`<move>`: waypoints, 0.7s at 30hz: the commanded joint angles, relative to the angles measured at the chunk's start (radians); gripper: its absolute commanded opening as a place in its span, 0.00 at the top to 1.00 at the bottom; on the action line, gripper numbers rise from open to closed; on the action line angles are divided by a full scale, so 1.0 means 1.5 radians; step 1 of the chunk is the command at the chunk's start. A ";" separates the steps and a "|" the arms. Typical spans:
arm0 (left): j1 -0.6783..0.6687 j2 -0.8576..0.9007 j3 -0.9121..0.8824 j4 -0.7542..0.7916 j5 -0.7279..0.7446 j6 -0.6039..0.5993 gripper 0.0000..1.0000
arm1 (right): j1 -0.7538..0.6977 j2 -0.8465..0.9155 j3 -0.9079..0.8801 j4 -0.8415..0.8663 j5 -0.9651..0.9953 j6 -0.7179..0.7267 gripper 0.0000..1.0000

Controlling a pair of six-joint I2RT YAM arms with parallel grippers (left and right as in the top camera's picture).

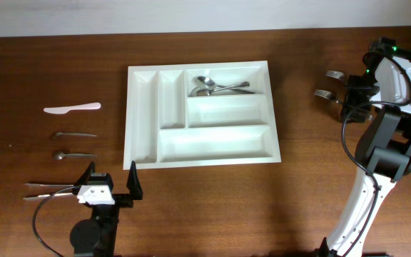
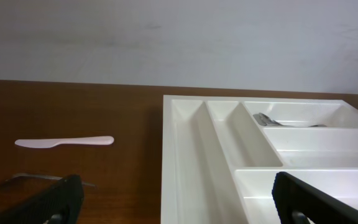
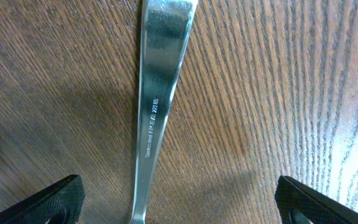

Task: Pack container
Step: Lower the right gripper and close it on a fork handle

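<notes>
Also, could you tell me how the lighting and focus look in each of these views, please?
Overhead: even light, sharp, the white container bright. Left wrist: slightly soft, the fingers at the bottom edge dark. Right wrist: sharp enough to read the stamp on the metal handle, with sheen on the table at right.

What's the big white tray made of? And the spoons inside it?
The tray looks like smooth white plastic, judging by its thin moulded walls and soft sheen. The spoons look like polished metal, probably steel, since they are silvery and mirror-bright.
</notes>
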 commanded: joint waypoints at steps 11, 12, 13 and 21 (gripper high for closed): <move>0.001 -0.006 -0.004 0.000 -0.001 0.010 0.01 | -0.005 0.011 0.008 -0.014 0.019 0.004 0.01; 0.001 -0.006 -0.004 0.000 0.000 0.011 0.01 | -0.005 0.011 0.008 -0.016 0.020 0.004 0.01; 0.001 -0.006 -0.004 0.000 -0.001 0.010 0.01 | -0.005 0.011 0.008 -0.016 0.023 0.001 0.01; 0.001 -0.006 -0.004 0.000 -0.001 0.011 0.01 | -0.005 0.011 0.008 -0.021 0.044 -0.014 0.01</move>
